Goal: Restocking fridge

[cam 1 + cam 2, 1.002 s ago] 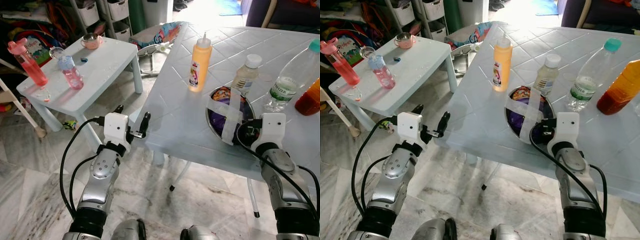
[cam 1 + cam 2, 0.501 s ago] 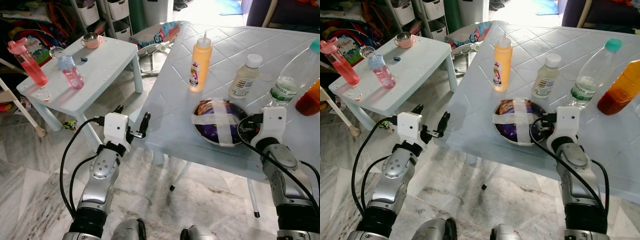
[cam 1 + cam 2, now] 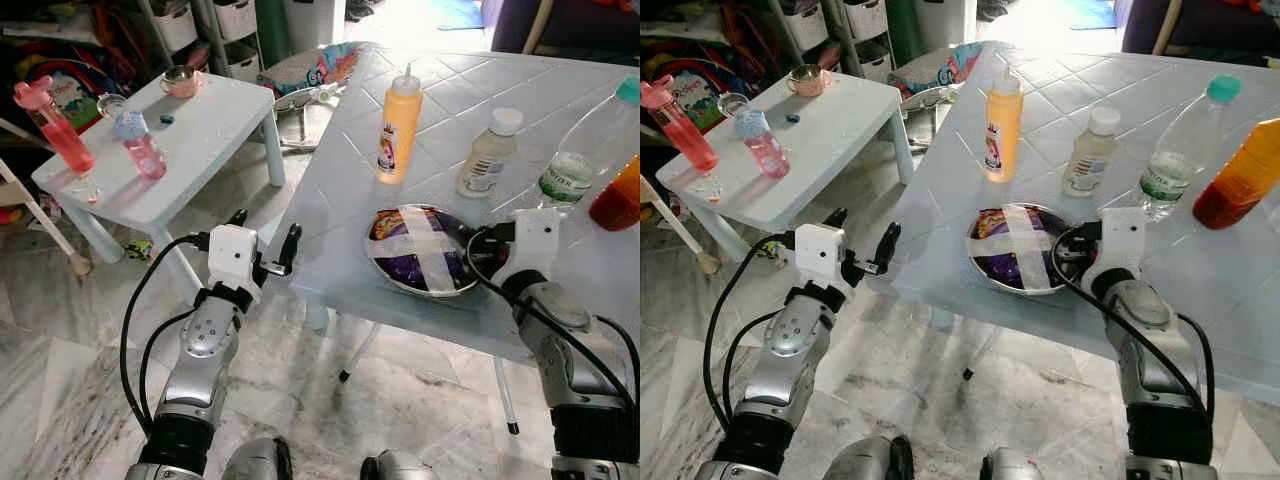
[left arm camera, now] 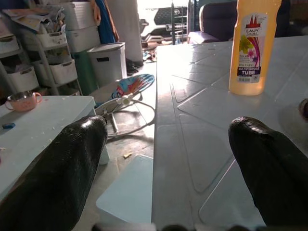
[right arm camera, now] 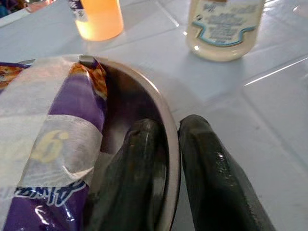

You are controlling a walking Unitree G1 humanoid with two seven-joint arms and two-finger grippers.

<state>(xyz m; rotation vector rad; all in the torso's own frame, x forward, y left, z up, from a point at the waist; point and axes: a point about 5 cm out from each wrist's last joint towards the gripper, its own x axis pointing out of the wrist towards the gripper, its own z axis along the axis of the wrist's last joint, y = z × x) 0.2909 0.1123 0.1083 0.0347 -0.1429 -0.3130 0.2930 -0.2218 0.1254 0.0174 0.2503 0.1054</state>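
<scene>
Left end effector (image 3: 262, 238) agape, right end effector (image 5: 166, 159) clamped.

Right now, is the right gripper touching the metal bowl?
Touching. The right wrist view shows the right gripper pinching the metal bowl at its rim, one finger inside, one outside.

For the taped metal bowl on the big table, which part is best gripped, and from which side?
The thin rim of the bowl, from the robot's right. The taped purple packet covers the top, so only the edge gives a pinch point. The right gripper already pinches it there, one finger inside the wall and one outside.
</scene>
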